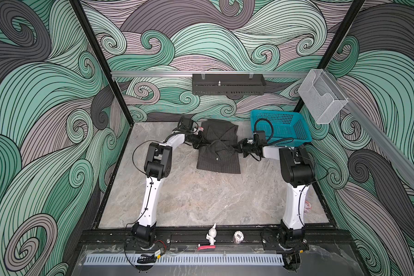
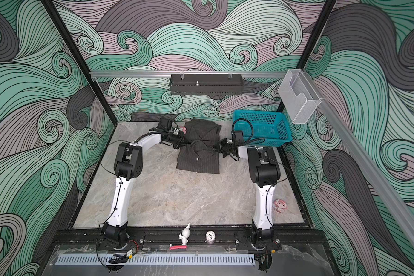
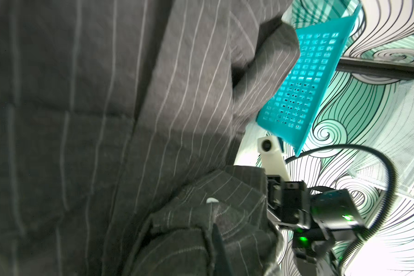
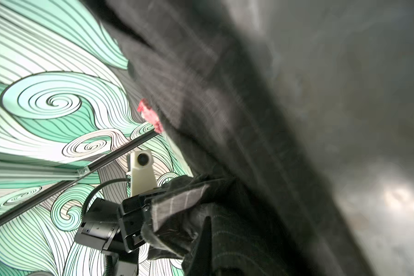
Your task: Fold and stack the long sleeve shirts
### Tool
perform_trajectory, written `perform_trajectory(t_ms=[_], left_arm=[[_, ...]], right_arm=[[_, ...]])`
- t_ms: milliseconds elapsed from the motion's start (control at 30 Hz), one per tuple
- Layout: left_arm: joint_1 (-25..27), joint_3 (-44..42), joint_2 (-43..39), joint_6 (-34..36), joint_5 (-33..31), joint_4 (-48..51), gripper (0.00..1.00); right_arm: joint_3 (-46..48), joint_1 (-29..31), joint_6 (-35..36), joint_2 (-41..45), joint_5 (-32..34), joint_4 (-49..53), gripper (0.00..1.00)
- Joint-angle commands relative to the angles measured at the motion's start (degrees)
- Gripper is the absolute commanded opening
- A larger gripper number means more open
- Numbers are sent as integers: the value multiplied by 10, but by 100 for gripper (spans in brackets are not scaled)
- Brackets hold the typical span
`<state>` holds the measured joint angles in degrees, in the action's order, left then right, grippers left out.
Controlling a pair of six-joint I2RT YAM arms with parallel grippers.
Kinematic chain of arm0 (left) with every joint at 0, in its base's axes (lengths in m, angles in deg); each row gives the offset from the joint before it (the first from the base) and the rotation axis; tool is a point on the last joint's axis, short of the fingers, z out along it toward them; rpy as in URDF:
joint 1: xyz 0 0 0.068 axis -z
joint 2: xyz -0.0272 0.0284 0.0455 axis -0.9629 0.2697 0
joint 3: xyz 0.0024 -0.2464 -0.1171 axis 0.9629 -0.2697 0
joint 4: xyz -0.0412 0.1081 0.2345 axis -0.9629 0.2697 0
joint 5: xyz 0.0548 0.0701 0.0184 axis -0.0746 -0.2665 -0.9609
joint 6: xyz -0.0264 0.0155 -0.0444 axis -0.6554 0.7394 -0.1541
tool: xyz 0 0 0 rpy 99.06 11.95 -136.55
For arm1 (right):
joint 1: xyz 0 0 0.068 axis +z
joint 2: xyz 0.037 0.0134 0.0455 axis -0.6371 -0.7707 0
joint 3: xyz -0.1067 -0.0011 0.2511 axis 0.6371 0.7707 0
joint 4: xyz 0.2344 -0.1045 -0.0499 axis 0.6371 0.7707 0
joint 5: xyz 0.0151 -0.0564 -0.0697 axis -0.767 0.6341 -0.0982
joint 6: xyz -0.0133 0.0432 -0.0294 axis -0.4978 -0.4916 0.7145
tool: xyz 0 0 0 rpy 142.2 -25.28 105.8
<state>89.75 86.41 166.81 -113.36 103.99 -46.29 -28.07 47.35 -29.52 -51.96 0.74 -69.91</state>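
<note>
The long sleeve shirt (image 1: 219, 162) lies on the counter (image 1: 201, 198) between the left gripper (image 1: 199, 143) and right gripper (image 1: 240, 147), each clamped on its nearest side edge, long axis crossing the line joining them.

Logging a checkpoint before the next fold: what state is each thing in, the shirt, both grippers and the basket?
shirt: partly folded on the table, pinched at both side edges.
left gripper: shut on the shirt's left edge.
right gripper: shut on the shirt's right edge.
basket: away from the shirt, nothing seen inside.
</note>
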Motion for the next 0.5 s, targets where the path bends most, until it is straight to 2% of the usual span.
perform_trajectory(t_ms=[0, 67, 200, 333, 367, 400, 467], left_arm=[[-7, 30, 9, -5, 5, 12, 4], [-9, 32, 8, -8, 6, 4, 18], [-12, 36, -14, -8, 6, -6, 37], [-18, 28, -59, 4, -4, 5, 45], [-19, 22, -76, 7, -8, 8, 50], [-21, 16, -93, 13, -14, 12, 55], [-24, 7, -122, 28, -24, 26, 57]], right_arm=[[-24, -5, 13, -11, 10, 3, 6], [-29, -6, 22, -10, 11, 10, 16], [-43, -6, 63, 14, 22, 48, 33], [-50, -7, 117, 60, 50, 113, 49], [-52, -8, 134, 75, 61, 134, 54], [-53, -8, 151, 88, 71, 156, 57], [-54, -8, 177, 112, 84, 191, 60]])
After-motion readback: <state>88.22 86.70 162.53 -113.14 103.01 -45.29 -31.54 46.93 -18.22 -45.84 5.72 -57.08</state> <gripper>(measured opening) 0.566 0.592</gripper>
